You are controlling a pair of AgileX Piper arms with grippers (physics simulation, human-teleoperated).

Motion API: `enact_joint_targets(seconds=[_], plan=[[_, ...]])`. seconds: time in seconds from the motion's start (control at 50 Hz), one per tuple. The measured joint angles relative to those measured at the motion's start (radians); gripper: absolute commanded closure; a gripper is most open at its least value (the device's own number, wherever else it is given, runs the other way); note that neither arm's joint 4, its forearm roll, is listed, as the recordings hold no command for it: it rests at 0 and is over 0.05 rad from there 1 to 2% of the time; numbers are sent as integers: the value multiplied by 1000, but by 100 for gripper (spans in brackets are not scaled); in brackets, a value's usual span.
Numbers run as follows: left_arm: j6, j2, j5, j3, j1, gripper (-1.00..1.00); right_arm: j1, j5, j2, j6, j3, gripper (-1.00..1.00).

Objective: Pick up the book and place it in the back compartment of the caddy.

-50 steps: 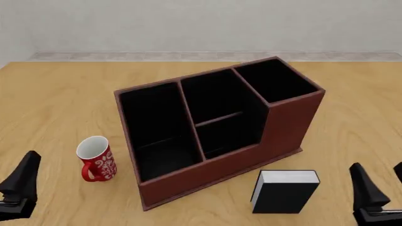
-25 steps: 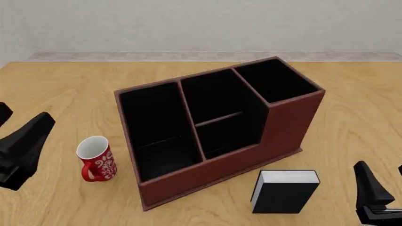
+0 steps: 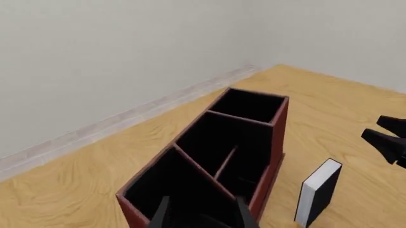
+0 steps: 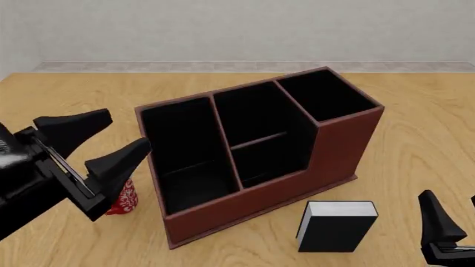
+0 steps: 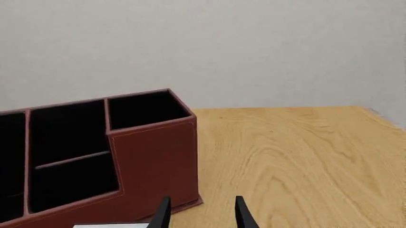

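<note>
The black hardback book (image 4: 337,225) stands upright just in front of the caddy (image 4: 260,150), untouched. Left gripper (image 4: 97,147) hovers spread beside the caddy; right gripper (image 5: 199,211), fingers apart, waits to the right of the book.

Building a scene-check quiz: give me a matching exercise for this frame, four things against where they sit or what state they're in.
Column 1:
1. book
2. mug
3. left gripper
4. caddy

Column 2:
A. mostly hidden behind a gripper in the front view
B. open, raised beside the caddy's lower end
C. standing upright on the table on the near side of the caddy, nearer its taller end
D. every section empty

Pairs: 1-C, 2-A, 3-B, 4-D
</note>
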Motion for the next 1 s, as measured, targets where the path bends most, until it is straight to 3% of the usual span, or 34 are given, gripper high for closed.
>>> enact_joint_targets(seconds=[0.44, 1.0], plan=[[-11, 324, -104, -92, -262, -100, -2, 0, 1, 3, 0, -100], [-63, 575, -191, -175, -437, -100, -3, 1, 2, 6, 0, -100]])
